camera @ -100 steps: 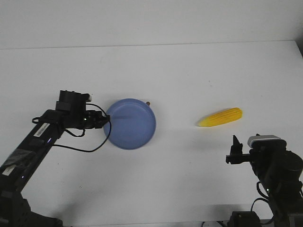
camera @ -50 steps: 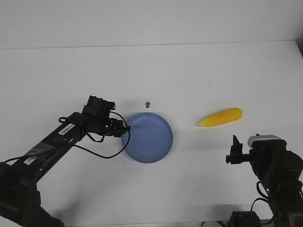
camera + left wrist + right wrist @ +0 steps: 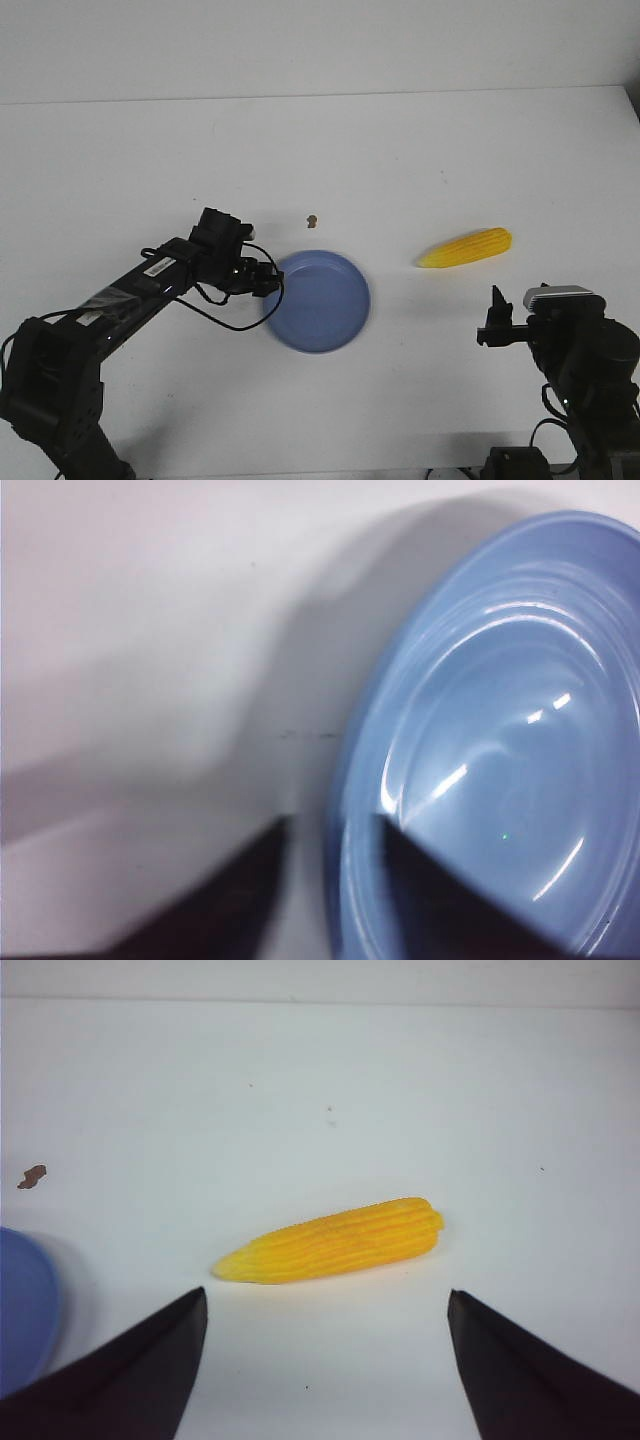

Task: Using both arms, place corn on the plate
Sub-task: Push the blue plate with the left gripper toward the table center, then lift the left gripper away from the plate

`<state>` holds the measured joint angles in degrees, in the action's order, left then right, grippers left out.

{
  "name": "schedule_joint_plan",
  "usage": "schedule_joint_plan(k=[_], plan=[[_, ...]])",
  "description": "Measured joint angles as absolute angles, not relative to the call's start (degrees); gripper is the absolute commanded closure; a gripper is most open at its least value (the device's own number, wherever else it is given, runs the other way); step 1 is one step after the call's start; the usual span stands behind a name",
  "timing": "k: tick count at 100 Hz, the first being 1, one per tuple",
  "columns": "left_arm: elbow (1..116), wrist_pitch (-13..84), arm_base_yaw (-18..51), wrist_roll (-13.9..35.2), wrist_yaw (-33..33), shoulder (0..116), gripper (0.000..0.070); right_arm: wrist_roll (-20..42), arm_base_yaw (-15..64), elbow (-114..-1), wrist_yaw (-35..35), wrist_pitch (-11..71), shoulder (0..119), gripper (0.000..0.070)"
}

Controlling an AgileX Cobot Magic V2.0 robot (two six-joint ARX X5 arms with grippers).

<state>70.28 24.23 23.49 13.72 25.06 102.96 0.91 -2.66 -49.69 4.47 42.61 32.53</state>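
The blue-lavender plate lies on the white table, left of centre. My left gripper is opening at the plate's left rim; in the left wrist view the rim runs between the two dark fingers of that gripper. The yellow corn lies on the table to the right, its pointed end toward the plate. My right gripper is open and empty, near the front of the table just short of the corn. In the right wrist view the corn lies beyond the wide-open gripper.
A small brown speck lies on the table just behind the plate; it also shows in the right wrist view. The plate's edge shows in the right wrist view. The table's back edge runs across the far side.
My left gripper has dragged the plate to the right and a little nearer, away from the far left. The corn and the right arm have not moved.
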Motion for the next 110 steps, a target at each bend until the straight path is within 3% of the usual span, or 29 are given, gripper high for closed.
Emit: schedule_joint_plan(k=[4,59,69,96,110], plan=[[70.3,23.9,23.5,13.9,25.9,102.9,0.0000,0.9,-2.7,-49.7,4.5,42.6,32.5,0.0193],[70.2,23.0,22.2,12.8,24.7,98.4,0.0000,1.6,-2.7,-49.7,4.5,42.6,32.5,0.0193],[70.2,22.9,21.4,11.5,20.3,94.8,0.0000,2.4,-2.7,-49.7,4.5,42.6,32.5,0.0193],[70.2,26.2,18.2,3.5,-1.7,80.5,0.0000,5.5,-2.7,-49.7,4.5,42.6,32.5,0.0193],[69.1,28.9,16.3,2.4,-4.3,74.9,0.0000,7.6,-2.7,-49.7,4.5,42.6,32.6,0.0192]])
